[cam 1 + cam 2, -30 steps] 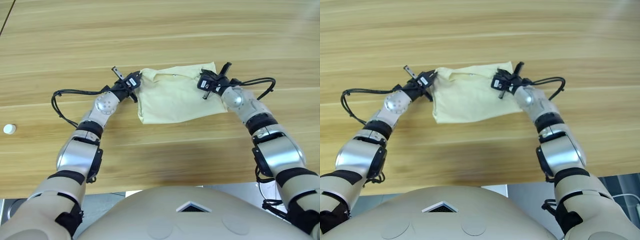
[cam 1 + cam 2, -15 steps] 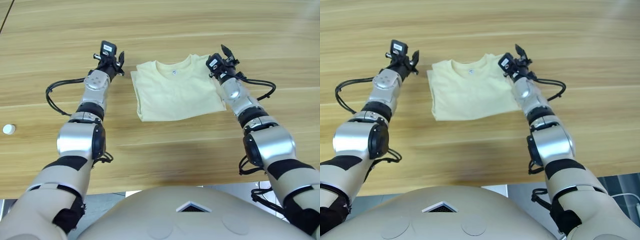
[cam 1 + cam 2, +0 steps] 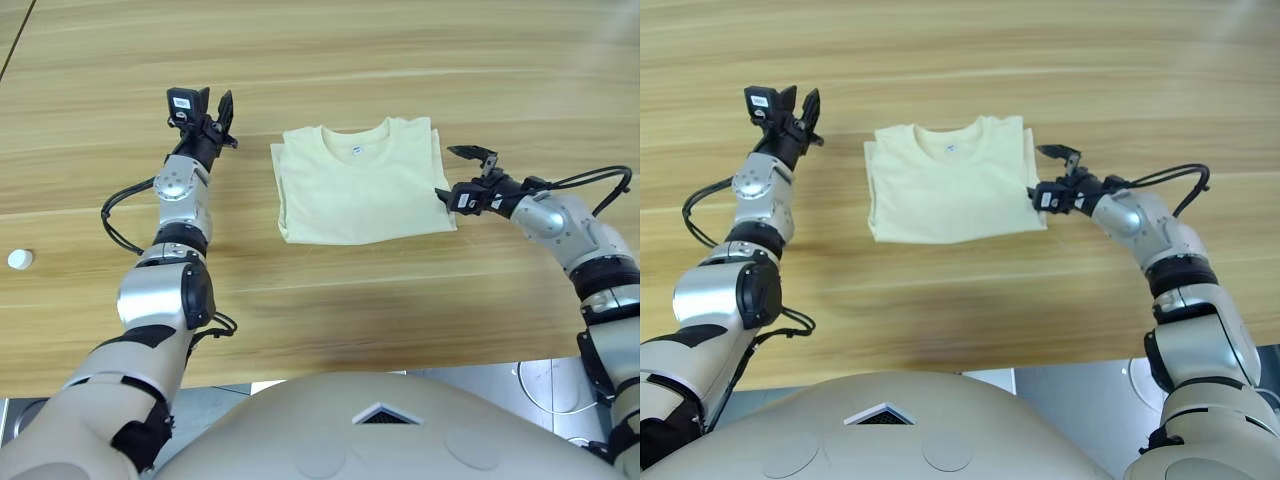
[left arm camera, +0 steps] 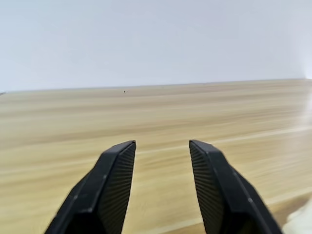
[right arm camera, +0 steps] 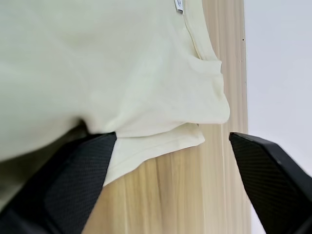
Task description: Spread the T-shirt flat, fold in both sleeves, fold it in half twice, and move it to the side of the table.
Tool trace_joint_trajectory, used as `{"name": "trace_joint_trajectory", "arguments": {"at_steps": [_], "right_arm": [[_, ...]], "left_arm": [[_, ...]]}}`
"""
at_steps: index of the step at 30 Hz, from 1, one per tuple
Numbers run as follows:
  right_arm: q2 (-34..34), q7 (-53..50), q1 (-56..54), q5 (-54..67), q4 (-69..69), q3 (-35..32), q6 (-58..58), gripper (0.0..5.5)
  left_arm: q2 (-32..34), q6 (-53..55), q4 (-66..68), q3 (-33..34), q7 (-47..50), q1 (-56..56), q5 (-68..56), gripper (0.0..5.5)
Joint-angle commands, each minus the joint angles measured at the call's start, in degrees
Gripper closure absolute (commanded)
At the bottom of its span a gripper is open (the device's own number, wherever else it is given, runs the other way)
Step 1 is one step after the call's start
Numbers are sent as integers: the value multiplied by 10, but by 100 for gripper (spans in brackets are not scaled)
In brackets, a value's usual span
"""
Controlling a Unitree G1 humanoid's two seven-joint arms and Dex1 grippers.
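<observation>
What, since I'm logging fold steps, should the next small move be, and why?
Probably close the right pincer on the right edge of the T-shirt: its open jaws straddle that edge, one beneath the fabric, while the left pincer stands open, clear of the shirt.

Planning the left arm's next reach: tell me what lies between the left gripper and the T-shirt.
Only bare wooden table lies between the left gripper and the T-shirt; the left eye view shows this stretch.
</observation>
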Motion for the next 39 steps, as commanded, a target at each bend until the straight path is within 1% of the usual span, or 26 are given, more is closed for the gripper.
{"name": "trace_joint_trajectory", "arguments": {"at_steps": [1, 3, 5, 6, 8, 10, 14, 17, 18, 21, 25, 27, 28, 30, 33, 36, 39], "right_arm": [[-64, 118, 152, 70, -173, 55, -54, 119], [-138, 140, 222, 189, -356, 52, -94, 119], [-205, 127, 278, 272, -498, 30, -135, 119], [-228, 121, 301, 305, -546, 19, -157, 119], [-249, 119, 331, 347, -604, -2, -180, 119], [-241, 130, 331, 373, -618, -1, -170, 119], [-158, 149, 274, 363, -566, -3, -68, 119], [-39, 124, 177, 296, -495, -2, 39, 119], [6, 110, 143, 254, -466, 9, 68, 119], [119, 80, 60, 150, -377, 47, 104, 119], [261, 5, -74, 40, -144, 99, 123, 119], [320, -69, -144, -12, 22, 122, 143, 119], [347, -96, -170, -14, 97, 119, 152, 119], [385, -123, -199, -2, 194, 101, 162, 119], [410, -175, -225, 1, 284, 82, 205, 119], [409, -223, -232, 11, 337, 52, 262, 119], [399, -247, -231, 30, 352, 19, 296, 119]], "left_arm": [[3, -9, -10, -7, 2, 9, 11, 345], [8, -14, -13, -8, 1, 11, 12, 345], [11, -18, -16, -8, 0, 11, 12, 345], [12, -20, -17, -8, -1, 11, 11, 345], [12, -26, -21, -11, 1, 12, 14, 345], [8, -33, -26, -16, 1, 13, 18, 345], [5, -46, -38, -24, 0, 22, 24, 345], [5, -53, -46, -25, -1, 26, 22, 345], [4, -54, -47, -25, 0, 26, 21, 345], [4, -57, -49, -24, 2, 27, 20, 345], [4, -56, -42, -22, 24, 22, 24, 345], [4, -56, -41, -22, 32, 22, 26, 345], [3, -57, -42, -23, 33, 24, 26, 345], [2, -59, -43, -25, 37, 28, 27, 345], [-1, -62, -46, -30, 38, 33, 32, 345], [-7, -65, -50, -35, 39, 37, 34, 345], [-11, -67, -53, -39, 41, 42, 36, 345]]}}
